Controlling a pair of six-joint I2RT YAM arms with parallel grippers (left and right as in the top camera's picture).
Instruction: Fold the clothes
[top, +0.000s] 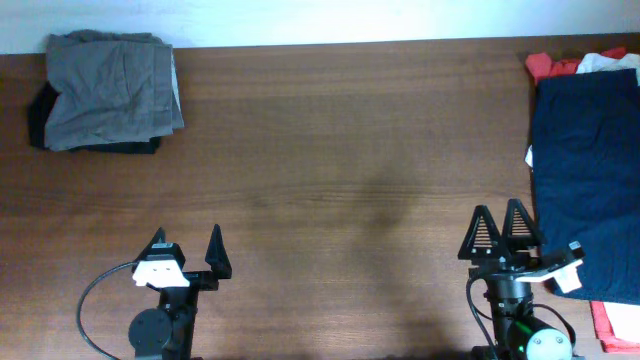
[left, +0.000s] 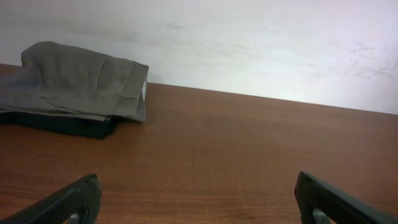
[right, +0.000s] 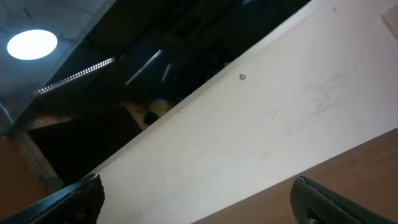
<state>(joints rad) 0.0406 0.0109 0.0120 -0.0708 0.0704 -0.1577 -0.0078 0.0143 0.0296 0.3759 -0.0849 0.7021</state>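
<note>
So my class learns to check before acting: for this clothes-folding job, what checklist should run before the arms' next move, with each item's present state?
1. Left claw open and empty: ok.
2. Right claw open and empty: ok.
3. Navy garment wholly in view: not ok, the overhead frame's right edge cuts it.
4. Grey-brown garment folded, lying on the black piece: ok.
5. Bare table between the garments for folding: ok.
6. Right wrist camera sees the navy garment: not ok, it faces the wall.

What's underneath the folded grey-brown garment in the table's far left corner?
A black garment lies under the grey-brown garment, its edges showing along the left and near sides. Its shape, and whether anything else lies beneath, are hidden.
</note>
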